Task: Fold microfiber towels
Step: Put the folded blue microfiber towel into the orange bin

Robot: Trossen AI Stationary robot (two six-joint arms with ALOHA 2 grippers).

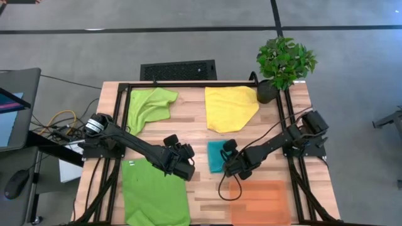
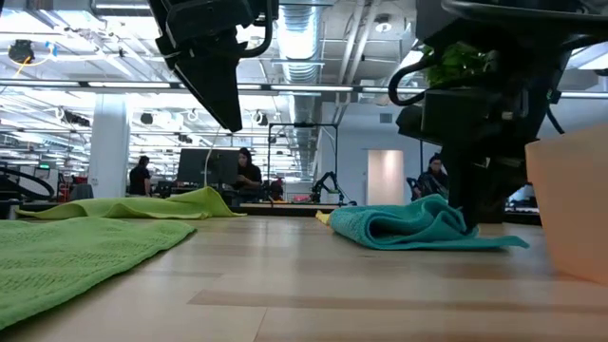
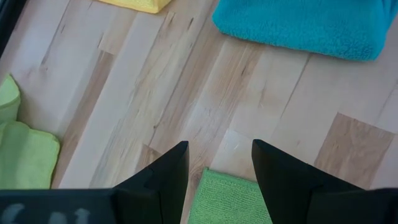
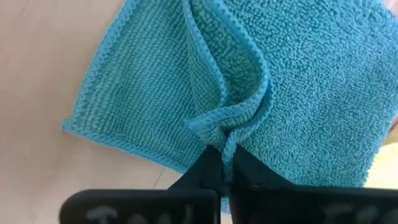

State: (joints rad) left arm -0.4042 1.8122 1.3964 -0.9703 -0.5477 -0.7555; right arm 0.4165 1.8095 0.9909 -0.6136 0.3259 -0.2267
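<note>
A: Where's the teal towel (image 1: 216,156) and which arm has it?

B: It lies near the middle of the worktop (image 1: 195,132), a little toward the right edge, already doubled over. The right tool (image 1: 230,157) is down on it — its fingers (image 4: 211,171) are pinched on a raised ridge of the cloth's hemmed edge, seen plainly from the right wrist.

A: And the left one?

B: The left tool (image 1: 183,162) hangs above bare wood just left of the teal towel, fingers apart and holding nothing. A corner of the flat green towel (image 1: 154,191), spread at the front-left corner, shows right under it.

A: So what does the next move turn on?

B: I'd judge the fold line. The teal bundle runs longer front to back than side to side, and the pinched hem is on its right side, so the right arm is the nearer one.

A: Any writing or labels?

B: None I can read — the flat green towel has a small white label at its back-left corner.
</note>
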